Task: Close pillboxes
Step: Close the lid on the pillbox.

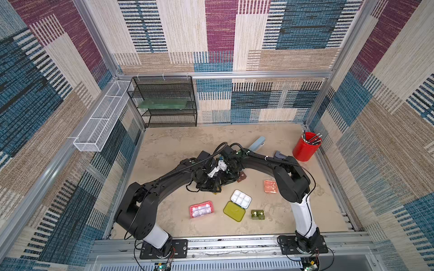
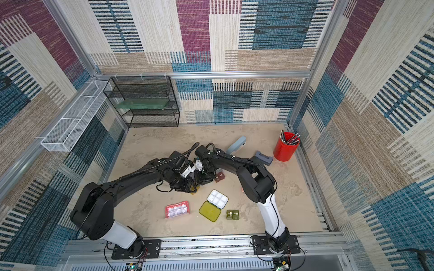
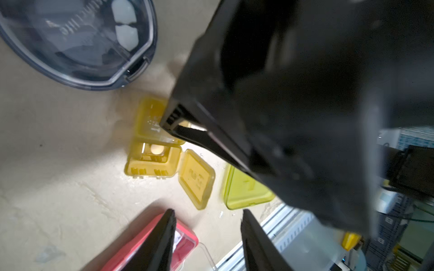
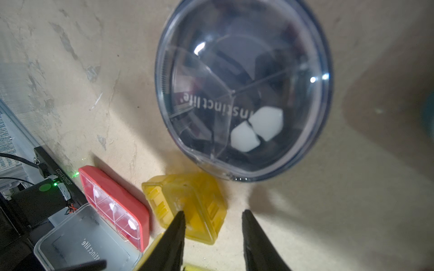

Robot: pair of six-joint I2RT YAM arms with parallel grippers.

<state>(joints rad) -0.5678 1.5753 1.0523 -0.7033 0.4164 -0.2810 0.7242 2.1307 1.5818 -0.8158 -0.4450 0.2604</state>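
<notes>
Only one right gripper (image 4: 213,212) fingertip sits over the amber pillbox (image 4: 187,192).

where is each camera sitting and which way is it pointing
Both top views: high above the near edge, looking down on the table; left arm and right arm show base to wrist.
Left wrist: on the left arm, looking down past the left jaws at the amber pillbox; the right arm crowds it.
Right wrist: on the right arm, looking down past the right jaws at the round black pillbox.
Shared: both wrist views show those and the pink pillbox.
</notes>
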